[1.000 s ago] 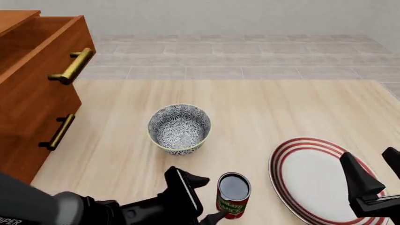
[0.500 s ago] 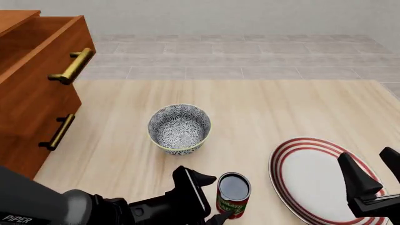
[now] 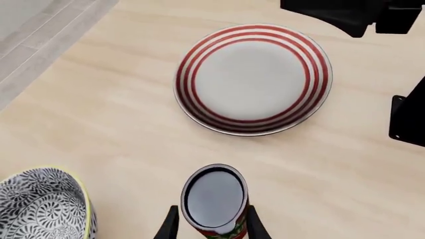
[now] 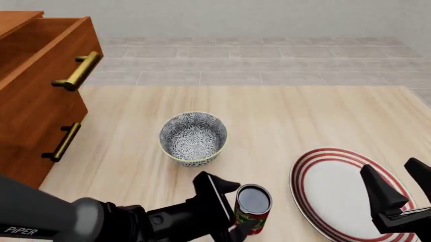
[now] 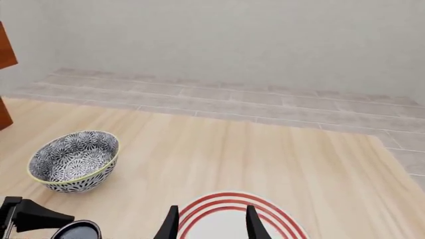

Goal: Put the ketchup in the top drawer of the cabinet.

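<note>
I work in a plain simulated room dressed like a home kitchen or dining corner: a pale wooden table (image 4: 283, 116) under me, a grey tiled floor (image 4: 256, 60) and a bare grey wall (image 5: 232, 35) beyond it, a reddish-brown cabinet (image 4: 30, 116) with brass handles, a patterned bowl (image 4: 193, 137) and a red-striped plate (image 3: 253, 78) as household crockery

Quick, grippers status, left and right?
Left gripper: fingers around the ketchup, grip not confirmed.
Right gripper: open, empty, above the plate.
</note>
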### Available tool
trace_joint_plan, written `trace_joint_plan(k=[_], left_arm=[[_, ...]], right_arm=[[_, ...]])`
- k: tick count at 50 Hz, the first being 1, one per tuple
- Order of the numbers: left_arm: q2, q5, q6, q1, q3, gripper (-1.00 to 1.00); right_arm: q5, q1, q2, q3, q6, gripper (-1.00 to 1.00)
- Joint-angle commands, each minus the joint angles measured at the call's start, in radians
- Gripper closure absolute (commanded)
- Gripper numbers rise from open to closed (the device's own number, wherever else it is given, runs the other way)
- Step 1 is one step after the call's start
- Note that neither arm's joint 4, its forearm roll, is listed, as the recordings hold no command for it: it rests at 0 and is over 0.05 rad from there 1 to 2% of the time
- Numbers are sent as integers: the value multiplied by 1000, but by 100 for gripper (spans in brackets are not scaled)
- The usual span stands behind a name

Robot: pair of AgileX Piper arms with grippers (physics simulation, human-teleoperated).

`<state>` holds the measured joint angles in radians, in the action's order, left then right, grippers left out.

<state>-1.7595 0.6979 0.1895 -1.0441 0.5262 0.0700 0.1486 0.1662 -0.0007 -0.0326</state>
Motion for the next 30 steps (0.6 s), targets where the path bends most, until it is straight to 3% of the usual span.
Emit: trace_joint_plan(k=[1,16,28,29,30], left_arm=[[-17,-21,0,-4,36,-100],[-54,-11,-28,-7,60,-100],[9,-36,-51,4,51,-100],[1,-32,-43,1,50,100],[-3,-31,-36,3,49,100]], right_arm=[[2,7,6,0,-5,-100],[2,7,8,0,-7,-100],[-3,9,3,0,-9,-100],[-4,9,3,0,-9,-100],[-2,9,5,0,-9,-100]])
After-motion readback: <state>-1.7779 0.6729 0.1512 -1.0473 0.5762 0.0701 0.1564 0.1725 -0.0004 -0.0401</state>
